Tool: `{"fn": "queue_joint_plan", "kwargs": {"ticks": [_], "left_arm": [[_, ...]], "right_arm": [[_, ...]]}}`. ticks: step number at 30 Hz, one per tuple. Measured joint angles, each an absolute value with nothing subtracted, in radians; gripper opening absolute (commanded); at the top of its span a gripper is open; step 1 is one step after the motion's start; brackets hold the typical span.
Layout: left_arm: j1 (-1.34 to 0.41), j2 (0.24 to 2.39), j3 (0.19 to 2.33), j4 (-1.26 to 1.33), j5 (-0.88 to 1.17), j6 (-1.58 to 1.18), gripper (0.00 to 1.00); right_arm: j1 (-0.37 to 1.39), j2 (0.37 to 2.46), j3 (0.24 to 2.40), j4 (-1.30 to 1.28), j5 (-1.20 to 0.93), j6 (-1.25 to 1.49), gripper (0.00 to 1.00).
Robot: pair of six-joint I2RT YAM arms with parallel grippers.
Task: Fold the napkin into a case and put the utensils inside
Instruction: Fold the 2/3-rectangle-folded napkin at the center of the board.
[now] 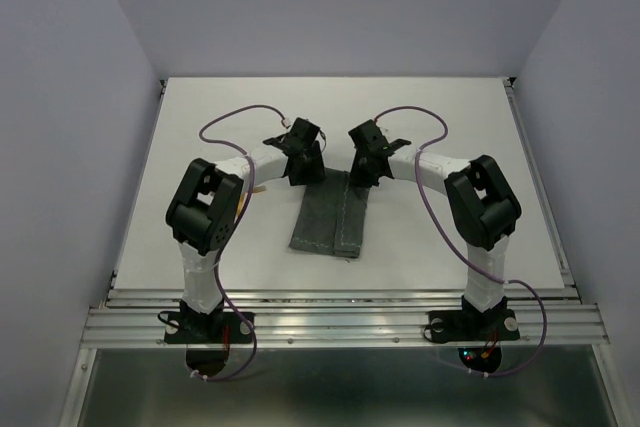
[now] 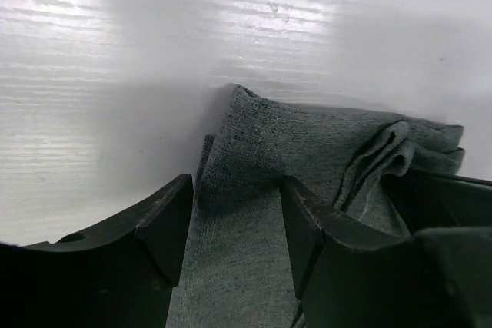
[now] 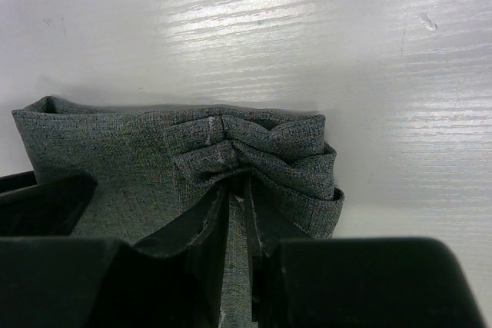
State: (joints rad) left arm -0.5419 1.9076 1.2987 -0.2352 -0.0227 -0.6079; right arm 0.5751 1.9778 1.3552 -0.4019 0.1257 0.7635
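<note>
The dark grey-green napkin (image 1: 330, 215) lies folded into a narrow strip in the middle of the table. My left gripper (image 1: 301, 169) hovers at its far left corner. In the left wrist view it (image 2: 237, 199) stands open, its fingers astride flat cloth (image 2: 254, 151) without pinching it. My right gripper (image 1: 364, 171) is at the strip's far right corner. There it (image 3: 239, 190) is shut on a gathered pleat of the napkin (image 3: 246, 147), and the cloth bunches up ahead of the fingertips. A thin gold-tan sliver (image 1: 257, 188), perhaps one of the utensils, peeks out beside the left forearm.
White tabletop (image 1: 440, 127) surrounds the cloth, with walls on the left, right and far sides. An aluminium rail (image 1: 330, 322) runs along the near edge by the arm bases. Purple cables (image 1: 230, 122) loop above both arms.
</note>
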Motion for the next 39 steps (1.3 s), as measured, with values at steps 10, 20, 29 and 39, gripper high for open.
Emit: {"fn": "queue_joint_plan", "kwargs": {"ticks": [10,20,29,39], "left_arm": [[-0.542,1.957,1.299,-0.201,0.072,-0.618,0.17],[-0.546,1.895,1.270,-0.179,0.142,-0.641,0.00],[-0.616,1.853,1.271,-0.152,0.200,-0.699,0.00],[-0.648,1.962,1.296,-0.110,0.222,-0.780,0.00]], "right_arm": [[0.575,1.977,1.355,-0.402,0.124,0.764,0.20],[0.575,1.977,1.355,-0.403,0.124,0.780,0.19],[0.575,1.977,1.355,-0.403,0.120,0.794,0.19],[0.575,1.977,1.355,-0.406,0.105,0.809,0.19]]}}
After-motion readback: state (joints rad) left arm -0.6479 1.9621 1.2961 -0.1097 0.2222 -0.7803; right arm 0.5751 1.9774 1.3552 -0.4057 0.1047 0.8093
